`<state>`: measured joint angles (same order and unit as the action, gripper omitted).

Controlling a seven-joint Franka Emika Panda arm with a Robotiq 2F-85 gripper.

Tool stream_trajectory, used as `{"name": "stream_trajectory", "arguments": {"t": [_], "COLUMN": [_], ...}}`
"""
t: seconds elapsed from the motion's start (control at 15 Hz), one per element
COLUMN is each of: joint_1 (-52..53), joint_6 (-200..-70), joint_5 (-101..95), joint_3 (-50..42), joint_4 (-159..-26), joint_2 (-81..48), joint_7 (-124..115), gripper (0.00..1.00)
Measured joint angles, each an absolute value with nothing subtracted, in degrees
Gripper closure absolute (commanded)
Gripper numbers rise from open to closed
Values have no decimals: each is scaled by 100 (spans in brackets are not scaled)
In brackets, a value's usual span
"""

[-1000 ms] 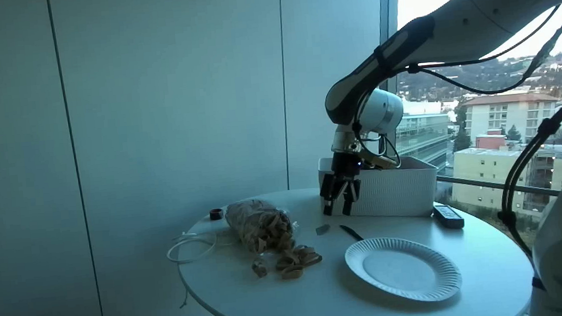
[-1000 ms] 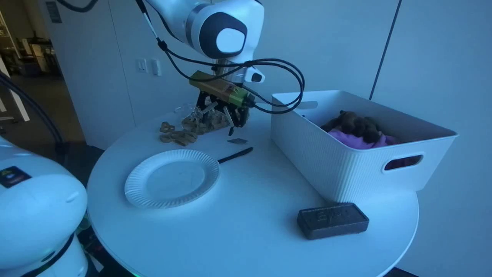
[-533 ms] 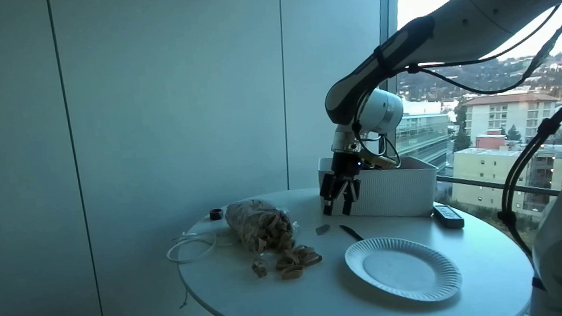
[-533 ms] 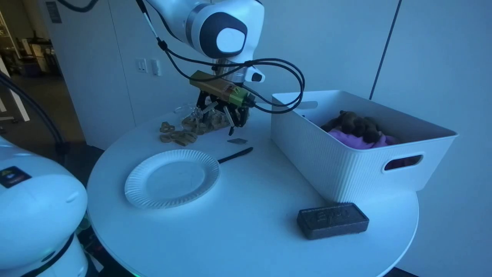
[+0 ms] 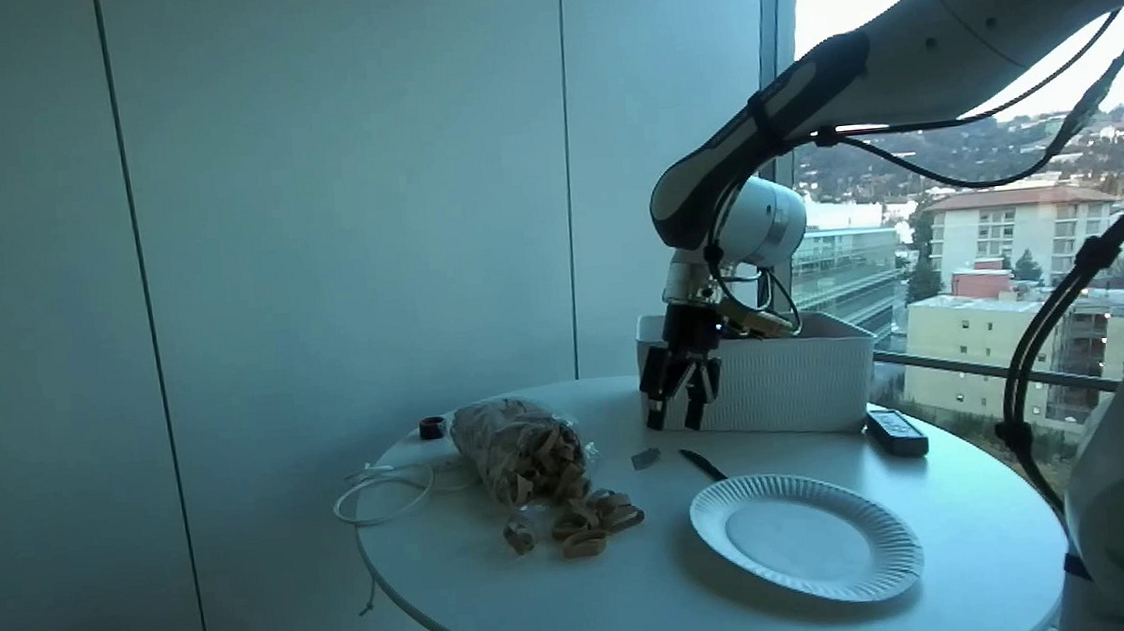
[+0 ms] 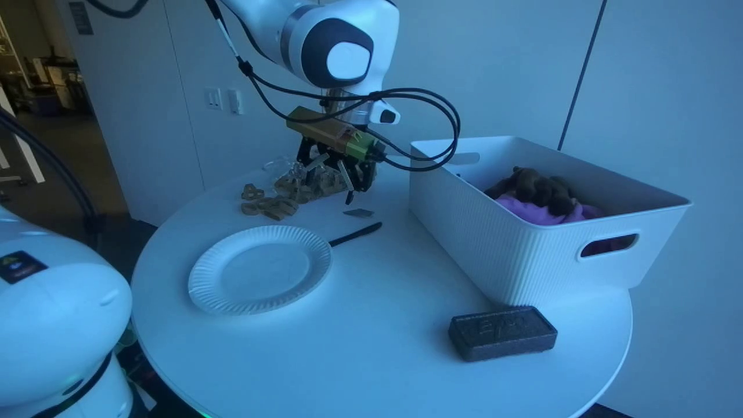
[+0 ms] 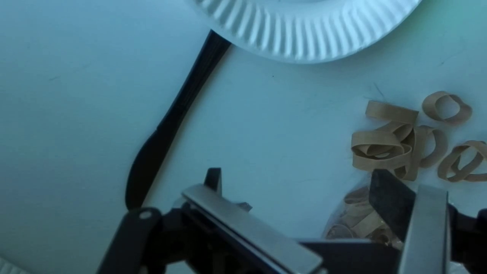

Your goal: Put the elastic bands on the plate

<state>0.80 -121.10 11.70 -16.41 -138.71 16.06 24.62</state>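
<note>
Several tan elastic bands lie loose on the table at the mouth of a clear bag in both exterior views and at the right of the wrist view. The bag lies on its side and holds more bands; it is partly behind my gripper in the wrist view. The white paper plate has no bands on it; its rim shows at the wrist view's top. My gripper is open and empty above the table, beside the bag and bands.
A black knife has its handle end under the plate's rim. A small grey flat piece lies near it. A white bin with a purple cloth and brown items stands beside my gripper. A dark box and white cord lie near table edges.
</note>
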Motion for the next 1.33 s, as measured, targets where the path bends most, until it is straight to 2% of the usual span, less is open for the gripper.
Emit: {"name": "stream_trajectory", "arguments": {"t": [0.53,0.93,1.33], "joint_1": [54,484,868], "joint_6": [-12136,-13275,-14341], "joint_5": [1170,1284,547], "joint_3": [-1479,-755,98], "joint_4": [-14020,-15082,-15862], "joint_2": [1601,1800,2655], "joint_7": [2581,3273,2888], "gripper": [0,0,0]}}
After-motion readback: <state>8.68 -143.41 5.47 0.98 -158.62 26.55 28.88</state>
